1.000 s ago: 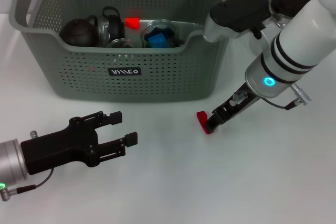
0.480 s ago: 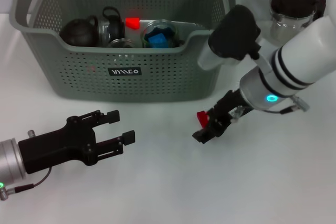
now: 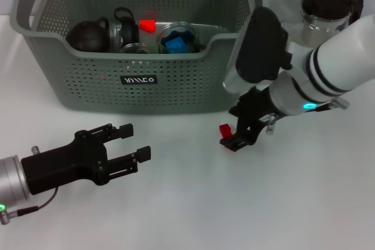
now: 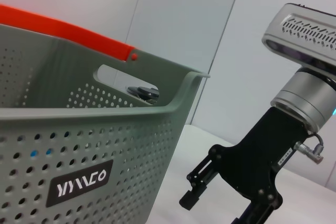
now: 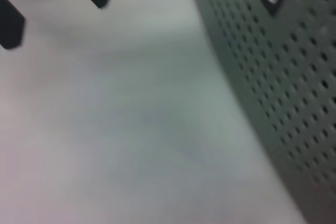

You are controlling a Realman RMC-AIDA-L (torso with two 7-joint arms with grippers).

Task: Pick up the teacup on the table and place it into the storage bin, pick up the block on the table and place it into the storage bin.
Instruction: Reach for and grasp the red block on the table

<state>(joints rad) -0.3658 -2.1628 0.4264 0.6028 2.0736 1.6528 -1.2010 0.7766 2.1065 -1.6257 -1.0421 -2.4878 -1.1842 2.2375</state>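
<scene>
Beside storage bin (image 3: 135, 57), at its right front corner, I see right gripper (image 3: 233, 139) low over table (image 3: 234, 203), jaws open at red block (image 3: 224, 129). Block just off bin wall. Left gripper (image 3: 133, 141) parked near table front left, fingers (image 3: 126, 129) spread wide, holding nothing. Bin contains dark teapot (image 3: 88, 35), blue item. Glass jug (image 3: 325, 10) behind right arm.

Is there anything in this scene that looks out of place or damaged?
Nothing stands out. The storage bin stands upright with items inside. The right gripper is at the red block on the table; the left gripper waits open.
</scene>
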